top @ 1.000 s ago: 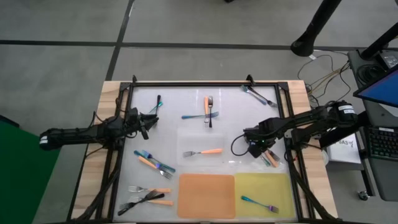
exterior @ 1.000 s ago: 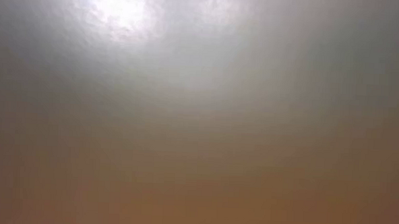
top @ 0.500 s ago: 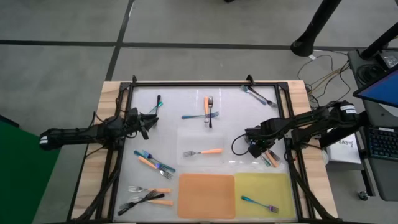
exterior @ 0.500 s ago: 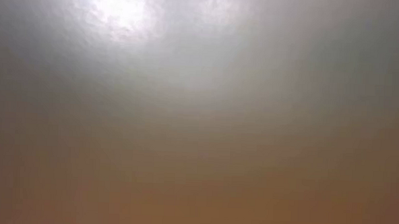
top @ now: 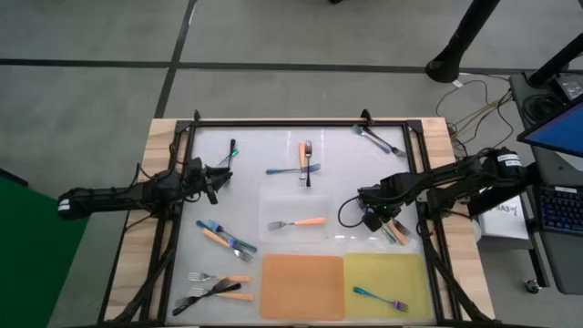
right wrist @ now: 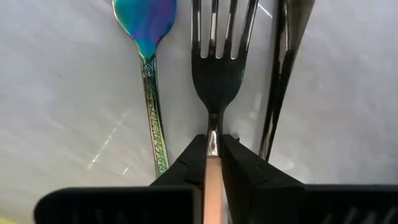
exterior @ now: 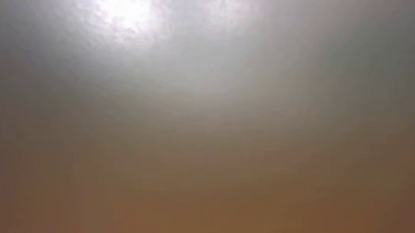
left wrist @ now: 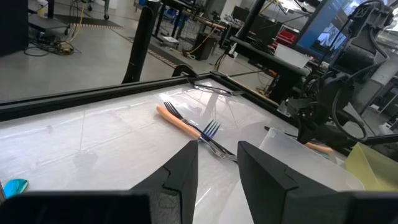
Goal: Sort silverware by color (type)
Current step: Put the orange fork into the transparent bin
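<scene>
My right gripper (top: pixel 375 219) is down at the table's right side, shut on a silver fork with an orange handle (right wrist: pixel 214 81). That fork lies between an iridescent piece (right wrist: pixel 149 37) and a black fork (right wrist: pixel 287 56); the small pile (top: pixel 397 233) shows beside the gripper in the high view. My left gripper (top: pixel 217 177) hovers open at the left side, near a teal fork (top: pixel 230 152). In the left wrist view its fingers (left wrist: pixel 217 180) point across at crossed forks (left wrist: pixel 202 129). Other forks lie scattered on the white surface. My right gripper pinches the orange-handled fork between its two fingers (right wrist: pixel 194 163), where the silver neck meets the orange handle (right wrist: pixel 213 158). It comes from above. The fork's head lies level with the neighbouring pieces on the white surface.
An orange mat (top: pixel 302 286) and a yellow mat (top: pixel 401 273) lie at the near edge; a teal fork (top: pixel 381 298) rests on the yellow one. A clear tray (top: pixel 273 205) at centre holds an orange-handled fork (top: pixel 299 222). A black frame (top: pixel 301 122) rims the table. The low view shows only blur.
</scene>
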You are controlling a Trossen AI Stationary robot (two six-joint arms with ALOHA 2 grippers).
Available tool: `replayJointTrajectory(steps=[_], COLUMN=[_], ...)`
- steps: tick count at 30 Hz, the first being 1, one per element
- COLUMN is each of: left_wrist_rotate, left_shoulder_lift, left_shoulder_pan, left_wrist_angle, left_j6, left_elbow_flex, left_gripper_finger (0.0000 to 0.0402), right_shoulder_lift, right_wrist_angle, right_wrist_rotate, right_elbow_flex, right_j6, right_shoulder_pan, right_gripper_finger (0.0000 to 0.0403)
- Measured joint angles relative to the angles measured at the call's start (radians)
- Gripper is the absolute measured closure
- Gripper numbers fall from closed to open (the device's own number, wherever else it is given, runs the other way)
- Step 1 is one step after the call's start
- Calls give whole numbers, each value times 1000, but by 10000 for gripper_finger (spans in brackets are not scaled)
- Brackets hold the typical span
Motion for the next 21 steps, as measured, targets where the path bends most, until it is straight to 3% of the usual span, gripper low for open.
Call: replayJointTrajectory(steps=[10,21], left_wrist_rotate=[0,0], left_shoulder_lift=[0,0], left_shoulder_pan=[0,0], left_wrist_angle=[0,0], left_j6=[0,0], left_elbow_flex=[0,0], left_gripper_finger=[306,306], right_shoulder_lift=[-37,-46], right_wrist_angle=[29,15], right_wrist_rotate=[9,136], right_elbow_flex=[33,187], right_j6=[17,-27], right_shoulder_pan=[0,0], right_gripper_finger=[380,380])
